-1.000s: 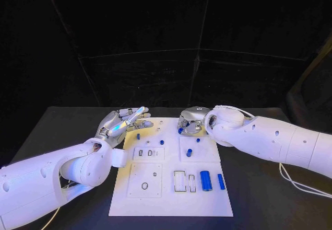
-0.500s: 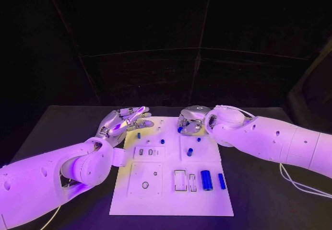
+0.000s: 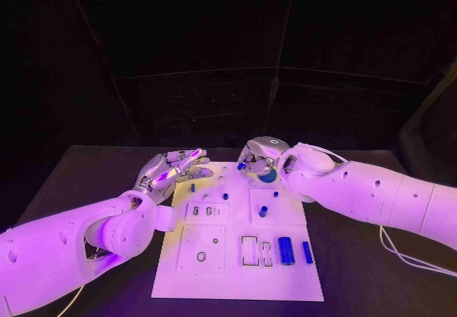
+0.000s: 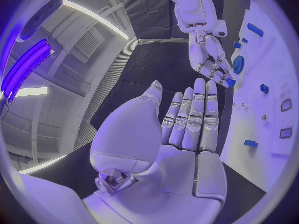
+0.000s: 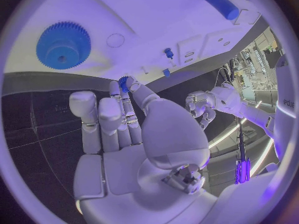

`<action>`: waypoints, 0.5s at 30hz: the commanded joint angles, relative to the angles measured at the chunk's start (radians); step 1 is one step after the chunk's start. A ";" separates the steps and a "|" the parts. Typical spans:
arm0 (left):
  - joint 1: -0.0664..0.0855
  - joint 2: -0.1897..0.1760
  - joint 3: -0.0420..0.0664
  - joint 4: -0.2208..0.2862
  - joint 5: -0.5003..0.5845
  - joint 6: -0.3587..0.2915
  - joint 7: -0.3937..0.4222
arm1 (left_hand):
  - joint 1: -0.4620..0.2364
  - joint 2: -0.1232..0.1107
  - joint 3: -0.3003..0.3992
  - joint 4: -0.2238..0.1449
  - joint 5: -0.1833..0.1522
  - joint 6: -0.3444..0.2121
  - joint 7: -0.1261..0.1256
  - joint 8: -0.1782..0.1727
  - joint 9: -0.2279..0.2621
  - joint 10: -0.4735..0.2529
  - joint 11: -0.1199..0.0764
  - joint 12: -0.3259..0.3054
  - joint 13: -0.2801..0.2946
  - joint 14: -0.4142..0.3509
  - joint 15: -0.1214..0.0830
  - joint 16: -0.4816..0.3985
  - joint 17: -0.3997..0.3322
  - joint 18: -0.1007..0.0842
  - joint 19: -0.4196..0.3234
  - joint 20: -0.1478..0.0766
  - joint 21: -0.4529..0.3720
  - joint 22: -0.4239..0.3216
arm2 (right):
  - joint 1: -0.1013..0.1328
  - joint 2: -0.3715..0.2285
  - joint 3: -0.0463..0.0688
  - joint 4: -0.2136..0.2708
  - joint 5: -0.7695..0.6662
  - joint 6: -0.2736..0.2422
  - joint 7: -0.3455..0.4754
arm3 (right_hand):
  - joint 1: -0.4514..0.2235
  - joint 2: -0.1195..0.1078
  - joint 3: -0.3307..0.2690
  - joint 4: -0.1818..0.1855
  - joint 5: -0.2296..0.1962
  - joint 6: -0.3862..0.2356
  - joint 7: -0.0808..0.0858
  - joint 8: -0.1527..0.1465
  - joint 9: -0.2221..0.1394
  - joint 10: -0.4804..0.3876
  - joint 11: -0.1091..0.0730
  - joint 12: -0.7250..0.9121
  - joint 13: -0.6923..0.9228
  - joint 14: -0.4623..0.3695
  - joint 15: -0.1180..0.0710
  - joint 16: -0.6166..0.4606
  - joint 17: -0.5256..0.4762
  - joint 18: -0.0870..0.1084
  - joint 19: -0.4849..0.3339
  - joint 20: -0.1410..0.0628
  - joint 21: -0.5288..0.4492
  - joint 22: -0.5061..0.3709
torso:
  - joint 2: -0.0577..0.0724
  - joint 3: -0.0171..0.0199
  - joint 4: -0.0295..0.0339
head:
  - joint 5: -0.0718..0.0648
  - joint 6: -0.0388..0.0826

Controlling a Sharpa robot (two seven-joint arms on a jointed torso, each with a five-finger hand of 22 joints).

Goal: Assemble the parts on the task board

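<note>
- Small blue gear [image 5: 123,82]: pinched at the fingertips of the right hand [image 3: 255,157], seen close in the right wrist view; held above the far end of the task board [image 3: 286,277].
- Right hand: clamped on the small gear with thumb and a finger, other fingers loosely curled beside it. In the left wrist view the same hand [image 4: 212,64] hangs over the board's far edge with the blue piece at its fingertips.
- Large blue gear [image 5: 62,45]: lies flat on the board, just beside the right hand; in the head view it [image 3: 269,176] peeks out beneath that hand.
- Left hand [image 3: 172,168]: palm sideways, fingers straight and slightly apart, holding nothing; hovers at the board's far left corner, apart from the right hand.
- Blue cylinder [image 3: 284,250]: lies on the board's near right part, with a thinner blue bar [image 3: 306,251] just beside it.
- Short blue pegs [image 3: 263,211]: stand mid-board, well apart from either hand.
- Black table [image 3: 86,172]: carries the board.
</note>
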 commanded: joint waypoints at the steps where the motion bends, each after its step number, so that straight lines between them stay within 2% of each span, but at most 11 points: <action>1: 0.001 0.004 0.001 0.001 -0.005 0.029 0.003 | 0.007 0.000 0.001 -0.007 0.002 -0.003 0.015 -0.005 -0.002 -0.001 0.007 -0.004 -0.002 -0.005 0.001 -0.005 0.002 0.012 -0.002 0.005 -0.004 -0.001 | 0.003 0.015 0.002 -0.017 0.010 -0.058 -0.024 | -0.009 -0.002 0.006 0.003 -0.006 0.007 0.001 0.000 0.001 0.004 0.000 -0.003 0.001 0.022 -0.006 0.006 0.000 -0.018 0.007 -0.002 0.006 0.001 | 0.004 -0.0045 0.0042 | 0.001 0.000; 11: 0.002 0.005 0.001 0.005 -0.005 0.031 0.001 | 0.008 0.000 0.001 -0.007 0.002 -0.003 0.014 -0.005 -0.002 -0.001 0.007 -0.004 -0.001 -0.005 0.001 -0.005 0.002 0.013 -0.002 0.005 -0.005 -0.001 | 0.007 0.071 0.003 -0.072 0.023 -0.061 -0.016 | -0.016 -0.011 0.010 0.010 -0.006 0.005 0.001 -0.003 0.000 0.003 0.000 -0.004 0.000 0.020 -0.006 0.011 0.003 -0.018 0.006 -0.002 0.009 0.003 | 0.016 -0.0114 0.0125 | -0.003 0.008; 15: 0.002 0.007 0.001 0.002 -0.005 0.031 0.001 | 0.008 0.000 0.001 -0.007 0.002 -0.003 0.014 -0.005 -0.002 -0.001 0.007 -0.004 -0.001 -0.005 0.001 -0.005 0.002 0.013 -0.002 0.005 -0.005 -0.001 | 0.008 0.087 0.003 -0.086 0.022 -0.051 -0.014 | -0.016 -0.011 0.010 0.010 -0.006 0.005 0.001 -0.003 0.000 0.003 0.000 -0.004 0.000 0.020 -0.006 0.011 0.003 -0.018 0.006 -0.002 0.009 0.003 | 0.017 -0.0119 0.0134 | -0.002 0.010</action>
